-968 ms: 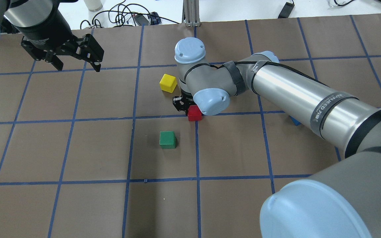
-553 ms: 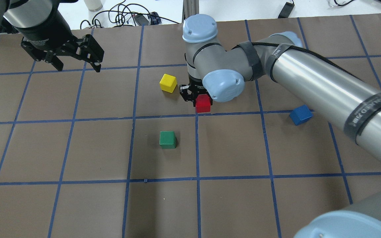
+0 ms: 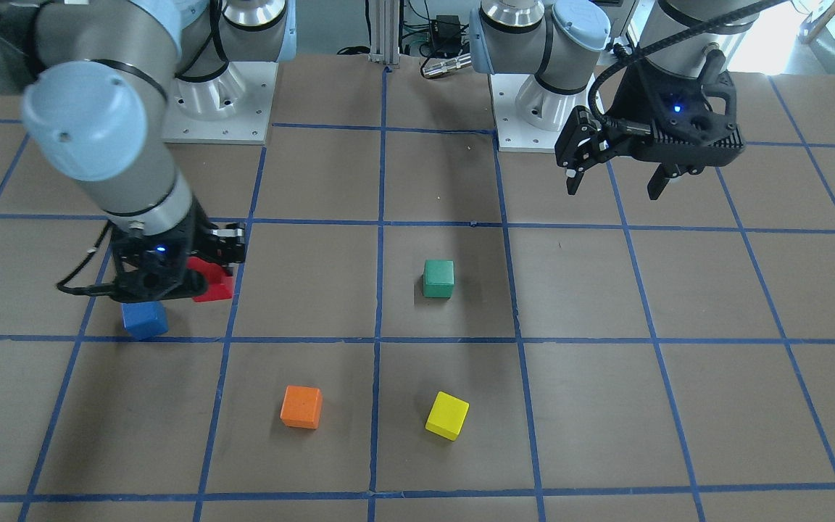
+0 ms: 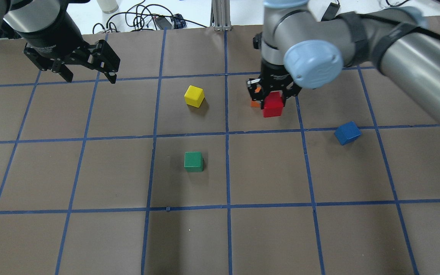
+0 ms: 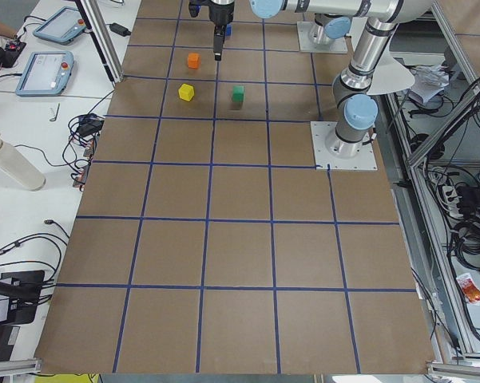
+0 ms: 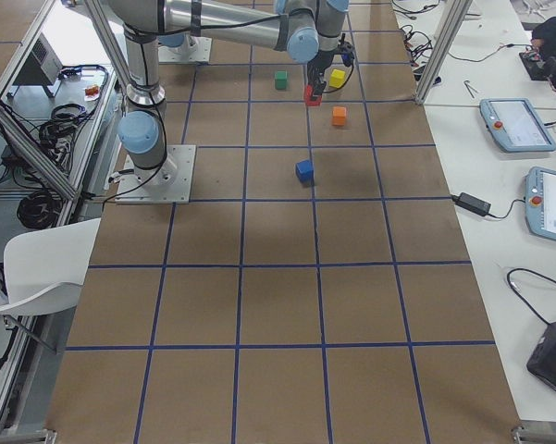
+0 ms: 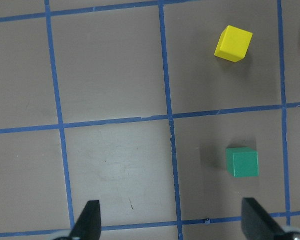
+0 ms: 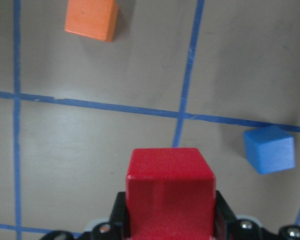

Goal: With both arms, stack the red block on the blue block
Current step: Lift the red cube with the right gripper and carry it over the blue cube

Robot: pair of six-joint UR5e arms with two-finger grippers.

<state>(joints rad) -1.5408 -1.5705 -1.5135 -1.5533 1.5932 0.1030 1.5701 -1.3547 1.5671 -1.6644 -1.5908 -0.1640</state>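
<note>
My right gripper is shut on the red block and holds it above the table. The red block fills the bottom of the right wrist view, clamped between the jaws. The blue block lies on the table, to the right of the red block, and apart from it. It shows right of the red block in the right wrist view and just below the gripper in the front view. My left gripper is open and empty, high at the far left.
An orange block lies just beyond the right gripper, partly hidden in the overhead view. A yellow block and a green block lie near the table's middle. Cables lie past the far edge.
My right arm has carried the red block up and to the right, from the table's middle toward the blue block. The blue block is uncovered now. The left arm has not moved.
</note>
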